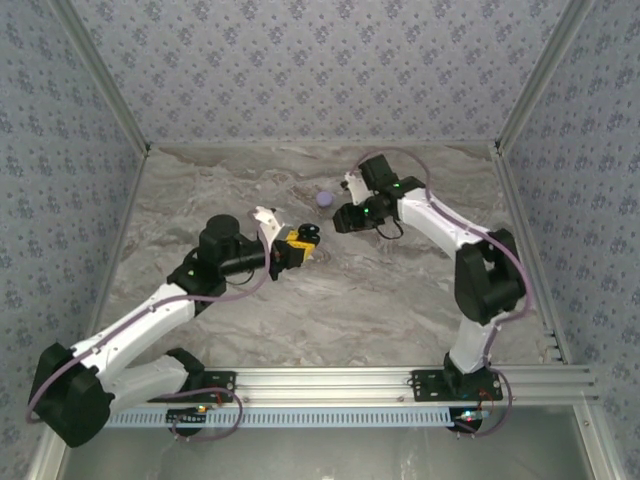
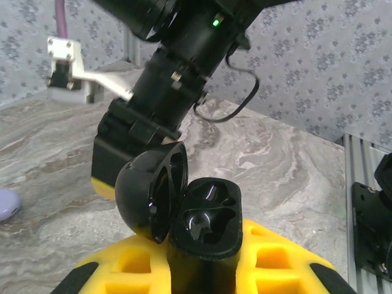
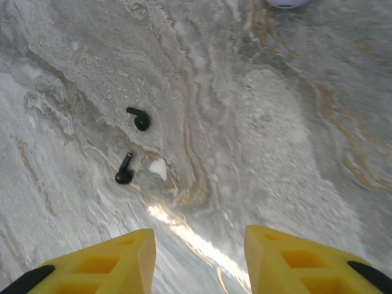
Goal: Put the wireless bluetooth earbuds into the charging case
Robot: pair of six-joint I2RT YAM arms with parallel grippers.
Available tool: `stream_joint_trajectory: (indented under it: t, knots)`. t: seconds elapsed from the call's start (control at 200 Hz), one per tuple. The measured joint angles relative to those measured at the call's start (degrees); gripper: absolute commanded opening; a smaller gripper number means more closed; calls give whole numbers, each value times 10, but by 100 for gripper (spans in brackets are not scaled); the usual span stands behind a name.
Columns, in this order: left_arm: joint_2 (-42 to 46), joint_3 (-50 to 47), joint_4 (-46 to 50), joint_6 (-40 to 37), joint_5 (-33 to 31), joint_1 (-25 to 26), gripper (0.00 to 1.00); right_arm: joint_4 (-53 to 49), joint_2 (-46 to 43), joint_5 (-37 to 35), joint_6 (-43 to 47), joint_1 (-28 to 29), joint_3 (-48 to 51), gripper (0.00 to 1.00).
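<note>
My left gripper is shut on the black charging case, held upright between its yellow fingers. The case's lid is hinged open to the left and both sockets look empty. The two wireless bluetooth earbuds lie on the marble table, one just beyond the other, a little apart. My right gripper hangs open above the table, and the earbuds sit ahead and to the left of its fingers. From above, the right gripper is close to the case.
A small lavender round object rests on the table behind the grippers, also at the left edge of the left wrist view. The right arm's black wrist looms right behind the case. Metal frame rails border the near edge.
</note>
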State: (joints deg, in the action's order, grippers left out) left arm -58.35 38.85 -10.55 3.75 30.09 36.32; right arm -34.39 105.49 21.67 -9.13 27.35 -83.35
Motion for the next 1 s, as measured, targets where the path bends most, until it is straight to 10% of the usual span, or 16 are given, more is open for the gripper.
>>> stream_joint_trajectory:
  t: [0.999]
  knots:
    - [88, -27, 75, 19, -53, 0, 19, -49, 254, -58, -68, 117, -234, 42]
